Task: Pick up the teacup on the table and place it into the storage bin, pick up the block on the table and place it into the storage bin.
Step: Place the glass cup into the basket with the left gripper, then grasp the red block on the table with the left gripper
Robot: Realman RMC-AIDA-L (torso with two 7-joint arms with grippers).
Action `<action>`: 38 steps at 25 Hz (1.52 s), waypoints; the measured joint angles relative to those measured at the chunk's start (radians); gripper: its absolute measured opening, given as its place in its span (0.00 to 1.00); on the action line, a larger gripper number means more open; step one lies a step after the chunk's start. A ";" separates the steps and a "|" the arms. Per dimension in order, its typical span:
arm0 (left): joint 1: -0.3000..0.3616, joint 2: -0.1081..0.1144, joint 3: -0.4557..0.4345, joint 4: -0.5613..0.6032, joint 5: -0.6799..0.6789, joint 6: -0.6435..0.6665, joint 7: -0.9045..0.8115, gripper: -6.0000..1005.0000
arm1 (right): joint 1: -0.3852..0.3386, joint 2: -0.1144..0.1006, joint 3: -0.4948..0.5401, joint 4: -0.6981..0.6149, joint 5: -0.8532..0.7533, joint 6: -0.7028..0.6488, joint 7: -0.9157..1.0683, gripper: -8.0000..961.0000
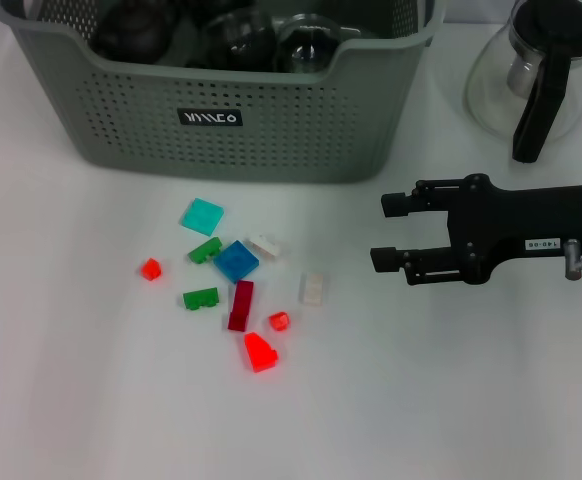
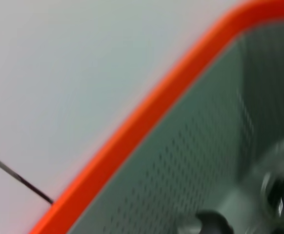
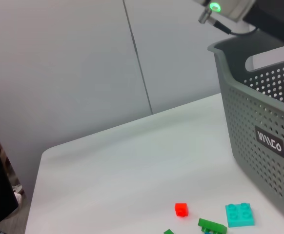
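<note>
The grey-green storage bin (image 1: 221, 110) stands at the back of the table, with rounded glass pieces (image 1: 306, 45) inside. No teacup shows on the table. Several small blocks lie in front of the bin, among them a teal plate (image 1: 202, 215), a blue block (image 1: 236, 260), a dark red one (image 1: 240, 305) and a bright red one (image 1: 260, 351). My right gripper (image 1: 386, 232) hovers open and empty to the right of the blocks, fingers pointing toward them. Part of my left arm (image 3: 220, 7) shows above the bin (image 3: 259, 107) in the right wrist view.
A glass teapot (image 1: 536, 70) with a black handle stands at the back right, behind my right arm. The left wrist view looks down the bin's perforated wall (image 2: 191, 156). In the right wrist view, a red block (image 3: 181, 209) and the teal plate (image 3: 239, 214) lie near the bin.
</note>
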 joint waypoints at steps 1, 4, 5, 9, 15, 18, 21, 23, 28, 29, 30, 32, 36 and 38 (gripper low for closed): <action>0.014 0.002 -0.006 0.025 -0.046 0.011 0.001 0.34 | 0.000 -0.001 0.000 0.000 0.000 -0.001 0.000 0.79; 0.058 0.018 -0.052 0.109 -0.238 0.086 0.015 0.34 | -0.001 -0.003 0.000 0.000 0.000 -0.003 0.000 0.79; 0.072 0.025 -0.077 0.133 -0.313 0.119 0.024 0.34 | -0.002 -0.003 0.000 0.000 0.000 -0.003 0.000 0.79; 0.121 0.052 -0.262 0.173 -0.648 0.353 0.055 0.37 | -0.004 -0.003 0.000 0.000 0.000 -0.006 0.000 0.79; 0.141 0.160 -0.540 -0.081 -1.015 0.801 0.067 0.42 | -0.005 -0.001 0.000 0.000 0.000 -0.008 0.000 0.79; 0.156 0.215 -0.645 -0.280 -1.112 0.964 0.118 0.56 | -0.003 0.000 -0.003 0.000 0.000 -0.008 0.000 0.79; 0.205 0.218 -0.711 -0.367 -1.146 1.053 0.173 0.70 | -0.001 0.000 -0.007 0.000 0.000 -0.008 0.000 0.79; 0.243 0.212 -0.710 -0.363 -1.141 1.094 0.192 0.72 | -0.002 0.000 -0.007 0.000 0.000 -0.008 0.000 0.79; 0.331 0.206 -0.680 -0.299 -1.060 1.163 0.227 0.76 | -0.004 0.001 -0.008 0.000 0.000 -0.008 0.000 0.79; 0.343 0.203 -0.677 -0.281 -1.033 1.168 0.234 0.77 | -0.004 0.001 -0.008 0.000 0.000 -0.008 0.000 0.79; 0.352 0.201 -0.669 -0.263 -1.007 1.172 0.243 0.78 | -0.005 0.002 -0.008 0.000 0.000 -0.008 0.000 0.79; 0.368 0.196 -0.629 -0.210 -0.919 1.186 0.266 0.76 | -0.006 0.003 -0.008 0.000 0.000 -0.009 0.000 0.79; 0.370 0.177 -0.516 -0.087 -0.725 1.193 0.257 0.73 | -0.005 0.004 -0.008 0.001 0.000 -0.011 0.010 0.79; 0.360 0.165 -0.477 -0.039 -0.651 1.189 0.239 0.71 | -0.003 0.004 -0.008 0.001 0.000 -0.011 0.017 0.79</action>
